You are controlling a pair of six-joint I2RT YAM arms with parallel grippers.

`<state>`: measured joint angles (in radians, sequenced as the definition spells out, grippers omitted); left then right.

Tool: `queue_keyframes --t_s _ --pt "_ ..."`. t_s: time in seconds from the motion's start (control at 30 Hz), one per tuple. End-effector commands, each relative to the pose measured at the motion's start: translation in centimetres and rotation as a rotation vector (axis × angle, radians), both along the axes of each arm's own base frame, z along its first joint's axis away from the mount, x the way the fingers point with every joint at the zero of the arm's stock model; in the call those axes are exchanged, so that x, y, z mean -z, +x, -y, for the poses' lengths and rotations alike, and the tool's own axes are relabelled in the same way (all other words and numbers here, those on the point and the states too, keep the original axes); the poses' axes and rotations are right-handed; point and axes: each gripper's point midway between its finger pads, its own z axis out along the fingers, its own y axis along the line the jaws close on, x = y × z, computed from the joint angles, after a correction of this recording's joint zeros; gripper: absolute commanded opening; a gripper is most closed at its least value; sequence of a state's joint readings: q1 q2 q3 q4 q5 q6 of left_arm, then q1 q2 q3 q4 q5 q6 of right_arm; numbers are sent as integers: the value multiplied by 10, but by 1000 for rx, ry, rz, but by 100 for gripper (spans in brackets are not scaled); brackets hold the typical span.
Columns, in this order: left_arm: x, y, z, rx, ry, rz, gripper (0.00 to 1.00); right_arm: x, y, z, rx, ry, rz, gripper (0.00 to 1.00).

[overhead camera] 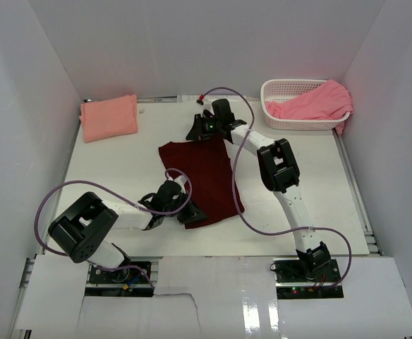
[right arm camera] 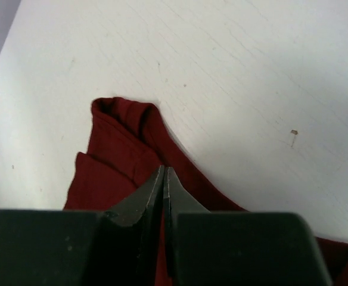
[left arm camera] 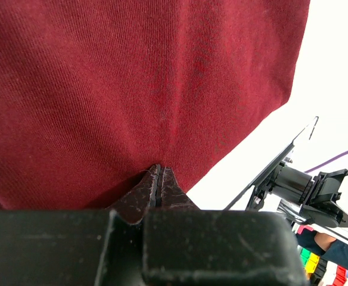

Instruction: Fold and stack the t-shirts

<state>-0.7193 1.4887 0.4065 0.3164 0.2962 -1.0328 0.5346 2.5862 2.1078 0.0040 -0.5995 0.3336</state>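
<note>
Left end effector (left arm camera: 159,177) clamps one maroon t-shirt (overhead camera: 202,176), right end effector is empty; salmon t-shirt (overhead camera: 108,118), pink t-shirt (overhead camera: 315,103): one each.

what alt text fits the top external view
The left gripper pinches the near edge of a dark maroon t-shirt lying mid-table, the right gripper empty over the far edge. A folded salmon-peach shirt sits far left; a pink shirt lies in a white basket far right.

A robot lab cell: white walls (overhead camera: 192,42) boxing in a white table (overhead camera: 319,183)

White arms (overhead camera: 294,208), black jaws, purple cables (overhead camera: 223,88).
</note>
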Motion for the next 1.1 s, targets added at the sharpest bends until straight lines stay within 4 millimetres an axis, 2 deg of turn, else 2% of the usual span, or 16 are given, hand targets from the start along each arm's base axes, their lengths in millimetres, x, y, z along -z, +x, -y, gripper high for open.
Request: queue_keyframes --t_s 0.0,0.17,0.23,0.33,0.4,0.43,0.47,0.5,0.53,0.57,0.63,0.7,0.77,0.87,0.93,1.07 --pt "51 -48 -37 40 200 -171 0 -109 4 -2 -8 104 183 9" --pt "50 -48 -37 42 196 -167 0 -151 3 17 -9 172 192 10" --pt "49 -47 -37 44 196 -163 0 -170 -10 20 -53 200 183 8" --pt "50 -48 -37 43 199 -165 0 -169 -31 25 -113 167 85 8" --pt "50 -47 -37 43 198 -164 0 -160 -51 32 -143 128 -4 8" --pt "50 -47 -36 44 197 -165 0 -136 -62 38 -141 83 -52 8" --pt "50 -48 -37 46 198 -167 0 -140 -72 45 -135 64 -60 8" --pt "50 -47 -36 46 198 -163 0 -132 -78 52 -120 37 -69 8" --pt "49 -47 -36 49 195 -162 0 -96 -83 68 -58 -56 -98 8" --pt "47 -46 -35 51 193 -156 0 -101 -88 78 -26 -88 -73 8" --pt "47 -45 -36 49 202 -152 0 -76 -92 99 42 -194 -83 9" --pt "46 -45 -37 47 201 -151 0 -52 -108 115 54 -271 -150 8" --pt "46 -46 -38 42 200 -154 0 -37 -127 118 12 -277 -206 8" --pt "46 -48 -40 34 197 -158 0 -25 -142 118 -14 -262 -251 8" --pt "43 -47 -39 32 191 -147 0 -20 -143 120 -9 -273 -255 8" --pt "42 -48 -41 32 197 -147 0 6 -143 127 13 -324 -288 8"
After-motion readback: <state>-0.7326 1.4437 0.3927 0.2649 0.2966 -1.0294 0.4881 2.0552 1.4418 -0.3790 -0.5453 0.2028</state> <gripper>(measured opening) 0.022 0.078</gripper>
